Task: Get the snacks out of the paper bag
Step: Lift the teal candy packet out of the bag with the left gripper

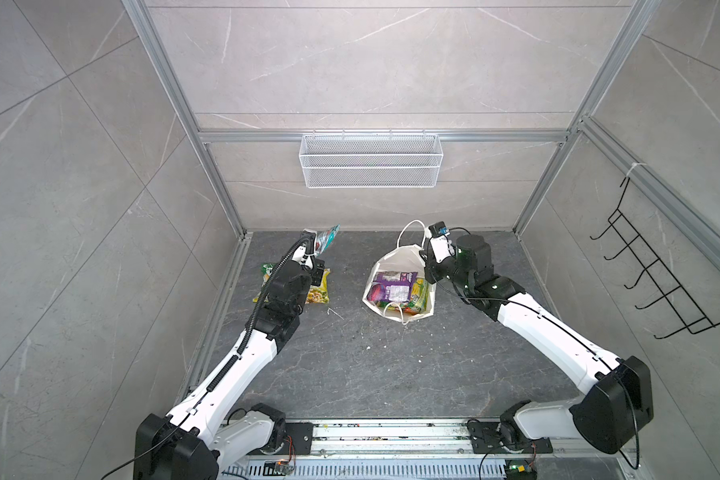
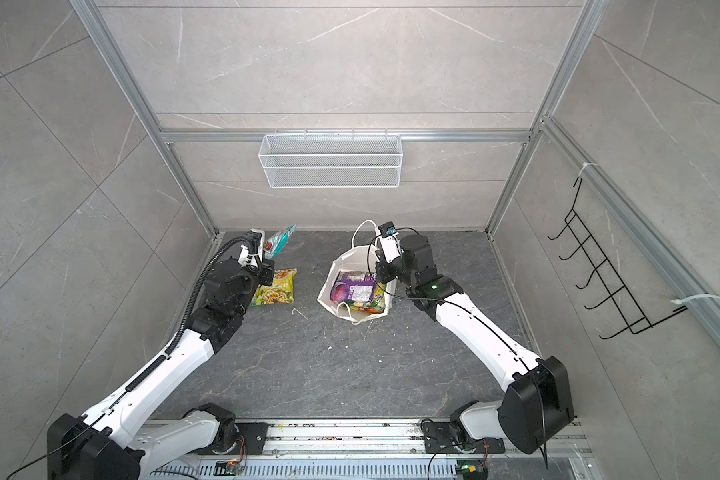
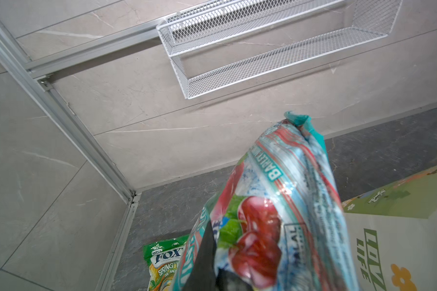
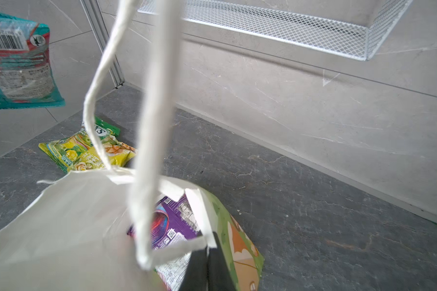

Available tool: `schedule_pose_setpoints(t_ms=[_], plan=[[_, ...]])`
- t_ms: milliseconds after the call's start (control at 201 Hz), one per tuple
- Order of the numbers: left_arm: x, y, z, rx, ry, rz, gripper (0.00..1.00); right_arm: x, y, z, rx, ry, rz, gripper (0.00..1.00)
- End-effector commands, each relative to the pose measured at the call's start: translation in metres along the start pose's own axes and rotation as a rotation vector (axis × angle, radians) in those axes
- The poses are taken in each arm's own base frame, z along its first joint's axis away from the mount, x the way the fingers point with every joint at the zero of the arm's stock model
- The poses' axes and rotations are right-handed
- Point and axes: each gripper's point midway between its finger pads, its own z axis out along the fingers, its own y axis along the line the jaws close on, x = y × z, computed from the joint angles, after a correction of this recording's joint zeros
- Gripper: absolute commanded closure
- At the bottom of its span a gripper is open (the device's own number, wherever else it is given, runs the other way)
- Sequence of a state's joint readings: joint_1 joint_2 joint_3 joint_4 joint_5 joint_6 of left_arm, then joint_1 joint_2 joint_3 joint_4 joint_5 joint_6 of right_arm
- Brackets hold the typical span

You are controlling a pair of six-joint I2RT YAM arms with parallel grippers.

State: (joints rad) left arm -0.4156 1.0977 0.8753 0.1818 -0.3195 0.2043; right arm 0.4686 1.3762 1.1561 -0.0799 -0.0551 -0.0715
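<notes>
Your left claw [image 3: 210, 264] is clamped on a glossy teal packet [image 3: 275, 196] reading "BARLEY" and "HALAL", held in the air near the desk's back left corner. Below it a flat green-yellow packet [image 3: 163, 262] marked "FOX'S" lies on the dark grey stone desk [image 1: 371, 365], touching a yellow packet [image 1: 320, 291]. Open desk separates them from the white paper carrier bag [image 1: 393, 257], lettered "LOVE LIFE", which sits mid-desk with its mouth open. Your right claw [image 4: 208, 259] is pinched shut on its rim. Inside lie a purple packet [image 1: 391, 286] and a second green-yellow packet [image 1: 420, 297].
</notes>
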Motion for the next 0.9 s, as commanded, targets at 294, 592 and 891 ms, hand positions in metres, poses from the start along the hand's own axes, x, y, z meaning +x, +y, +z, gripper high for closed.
schedule_pose_setpoints(t_ms=[294,592,891], plan=[[0.066,-0.074,0.062,0.260,0.136,0.088,1.00,-0.020,-0.027,-0.019,0.082,-0.062,-0.005,1.00],[0.093,-0.120,0.107,0.310,0.195,0.199,1.00,-0.021,-0.036,-0.023,0.094,-0.049,0.008,1.00],[0.132,-0.129,0.144,0.170,0.333,0.398,1.00,-0.018,-0.037,-0.024,0.097,-0.042,0.005,1.00]])
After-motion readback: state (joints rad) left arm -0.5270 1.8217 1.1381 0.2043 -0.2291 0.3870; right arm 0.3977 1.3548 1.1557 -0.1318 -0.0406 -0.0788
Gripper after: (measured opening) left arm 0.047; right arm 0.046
